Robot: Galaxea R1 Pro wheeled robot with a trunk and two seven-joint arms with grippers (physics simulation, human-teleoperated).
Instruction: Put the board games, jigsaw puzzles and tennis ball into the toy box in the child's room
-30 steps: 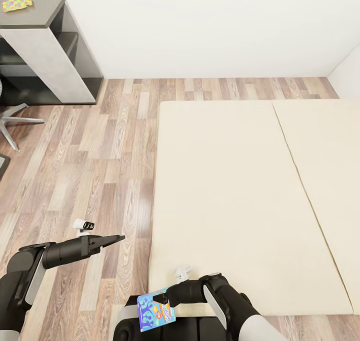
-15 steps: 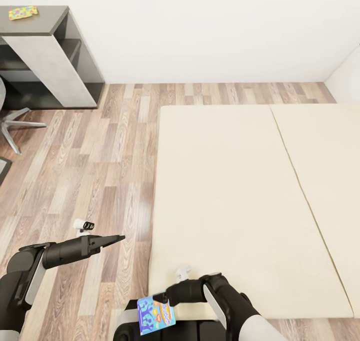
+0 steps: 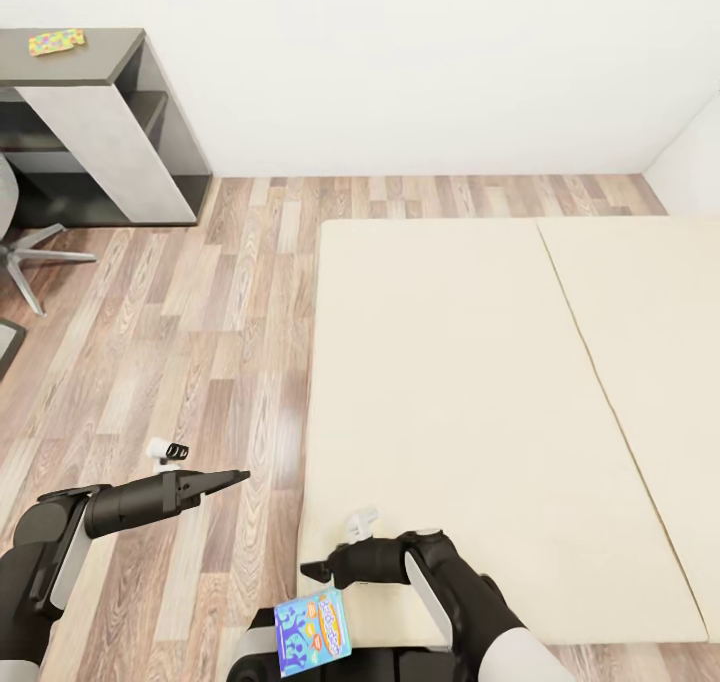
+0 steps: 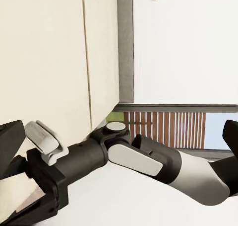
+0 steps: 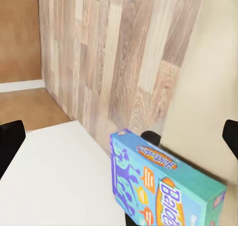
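Observation:
A blue board game [image 3: 313,630] with cartoon figures lies against my own body just below my right gripper [image 3: 312,569], clear of its fingers. In the right wrist view the same board game [image 5: 163,188] rests on a white surface while the fingertips [image 5: 11,136] stand wide apart at the picture's edges, so the gripper is open. My left gripper [image 3: 235,479] hovers over the plank floor left of the bed [image 3: 470,382], open and empty. One jigsaw puzzle [image 3: 56,41] lies on the dark-grey table section [image 3: 110,47] at the far left. The toy box and tennis ball are out of view.
A swivel chair's base [image 3: 30,252] stands by the table. A strip of wood floor [image 3: 220,312] runs between table and bed. The bed's mattress has a seam [image 3: 590,352]. In the left wrist view my right arm [image 4: 144,159] crosses in front of the mattress.
My right gripper has opened and let go of the blue board game, which has dropped lower against my body. The camera has shifted slightly; the left arm has not moved.

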